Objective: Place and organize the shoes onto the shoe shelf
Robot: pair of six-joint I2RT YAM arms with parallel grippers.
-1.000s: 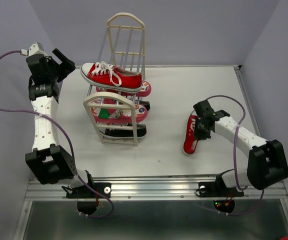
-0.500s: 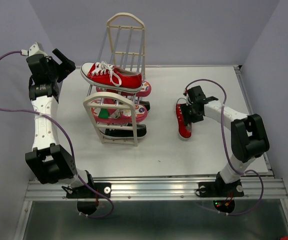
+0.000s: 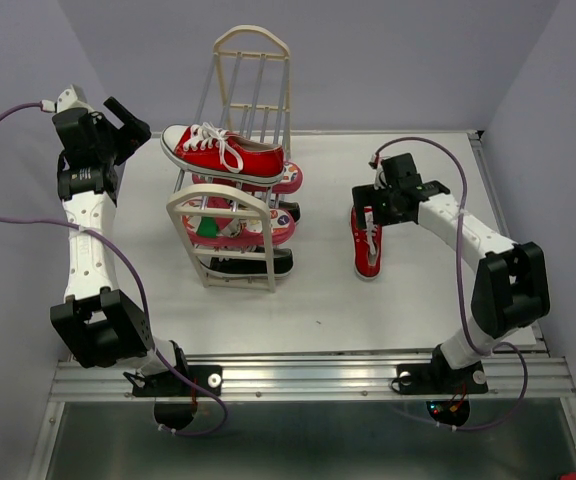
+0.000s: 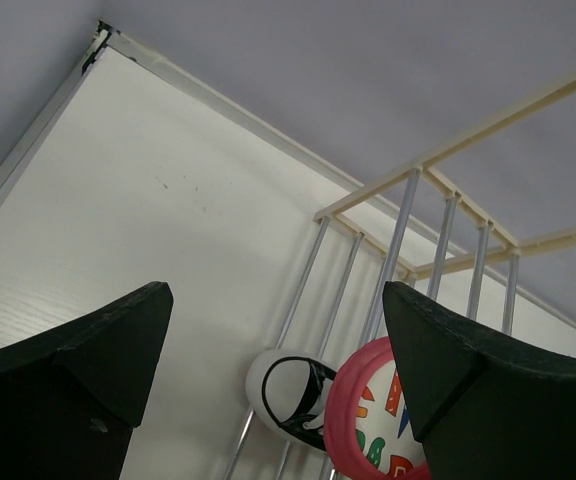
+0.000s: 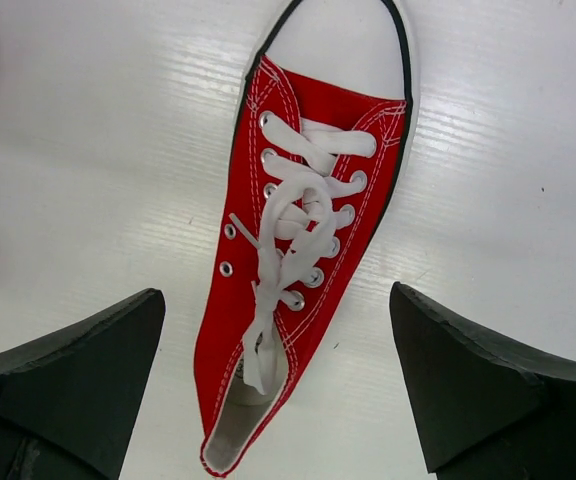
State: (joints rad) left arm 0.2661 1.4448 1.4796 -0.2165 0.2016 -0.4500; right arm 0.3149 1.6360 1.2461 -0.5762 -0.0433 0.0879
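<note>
Right gripper (image 5: 276, 292) stands wide open and holds nothing, its fingers on either side of a red sneaker (image 5: 298, 250) sitting sole-down on the white table (image 3: 318, 290), well right of the shoe shelf (image 3: 230, 205). Left gripper (image 4: 278, 290), equally spread and empty, hangs raised at the shelf's left. A second red sneaker (image 3: 223, 152) tops the rack, with pink flip-flops (image 3: 273, 230) and a black sneaker (image 3: 253, 264) below. Lavender-grey walls (image 3: 388, 60) enclose the table.
</note>
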